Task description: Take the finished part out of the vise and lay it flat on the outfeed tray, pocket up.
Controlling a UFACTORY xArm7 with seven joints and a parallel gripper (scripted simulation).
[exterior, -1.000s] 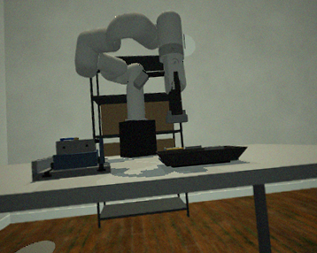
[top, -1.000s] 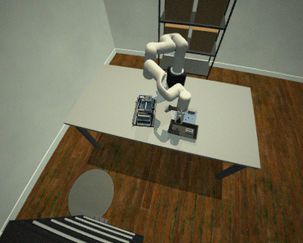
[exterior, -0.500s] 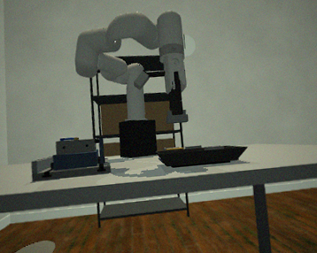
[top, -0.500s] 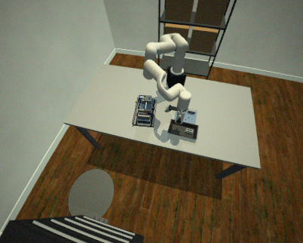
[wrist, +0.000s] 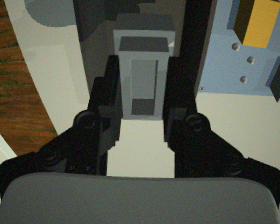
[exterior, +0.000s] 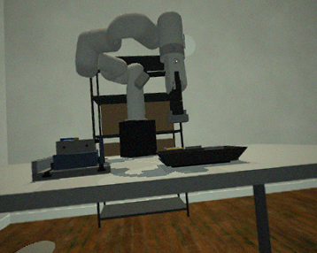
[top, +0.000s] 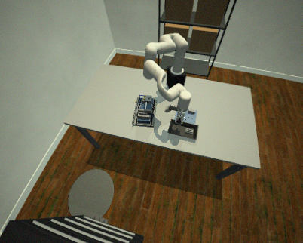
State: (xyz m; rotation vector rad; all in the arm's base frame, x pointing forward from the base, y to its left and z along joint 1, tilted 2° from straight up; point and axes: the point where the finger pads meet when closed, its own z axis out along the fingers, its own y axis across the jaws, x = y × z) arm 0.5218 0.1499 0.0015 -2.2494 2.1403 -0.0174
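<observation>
My gripper (top: 180,116) (exterior: 177,111) (wrist: 143,74) points down and is shut on the finished part (exterior: 177,116) (wrist: 145,93), a grey block with a rectangular pocket. It holds the part in the air well above the dark outfeed tray (top: 176,135) (exterior: 205,156) (wrist: 94,22), over the tray's back part. The vise (top: 144,110) (exterior: 73,158), blue and grey, stands to the left on the table with its jaws empty.
A light blue plate (top: 193,116) (wrist: 228,66) with a yellow block (wrist: 261,22) lies just behind the tray. The arm's black base (top: 175,77) (exterior: 137,138) stands at the table's back. A shelf rack (top: 196,34) stands behind the table.
</observation>
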